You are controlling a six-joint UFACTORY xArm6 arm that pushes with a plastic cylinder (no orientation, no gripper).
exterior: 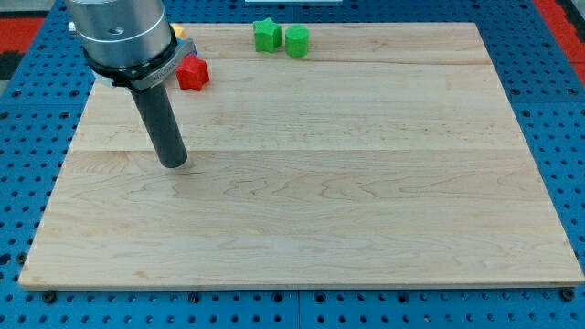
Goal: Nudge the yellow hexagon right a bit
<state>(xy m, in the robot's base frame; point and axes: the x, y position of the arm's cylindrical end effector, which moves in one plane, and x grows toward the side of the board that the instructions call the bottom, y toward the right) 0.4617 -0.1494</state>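
Only a small yellow sliver (180,32) shows at the view's top left, just right of the arm's grey housing (119,32). It is mostly hidden, so I cannot make out its shape. My tip (172,164) rests on the wooden board (320,201), well below that sliver and below-left of a red block (192,73). The tip touches no block.
Two green blocks sit near the board's top edge: an irregular one (267,35) and a rounder one (297,41) just to its right. A small grey-blue piece (190,46) peeks out between the housing and the red block. A blue pegboard (558,110) surrounds the board.
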